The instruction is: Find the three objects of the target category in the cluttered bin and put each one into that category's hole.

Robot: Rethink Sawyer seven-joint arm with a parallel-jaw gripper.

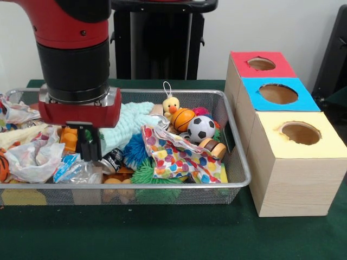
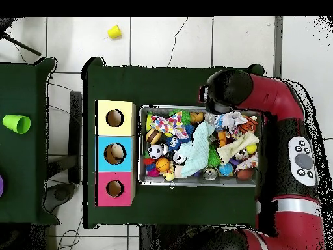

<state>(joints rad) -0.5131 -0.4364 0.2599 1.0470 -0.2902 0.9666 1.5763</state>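
Arm w/ tool is above the wire bin, at its left part in front view; tips hover above the clutter beside a crinkled plastic bag and a black can. The tool is together — black fingers merge into one dark block, nothing seen clamped.

Bin contents, front view: mint knit cloth just behind the tool, polka-dot cloth across the middle, blue spiky ball and green spiky ball near the front wall. Right part holds a yellow chick toy, mini basketball and soccer ball — the last two touching.

Sorting box stands on the green surface just beside the bin's right end: red hole, blue hole, yellow hole. Overhead: something brownish shows inside the blue hole, can't ID.
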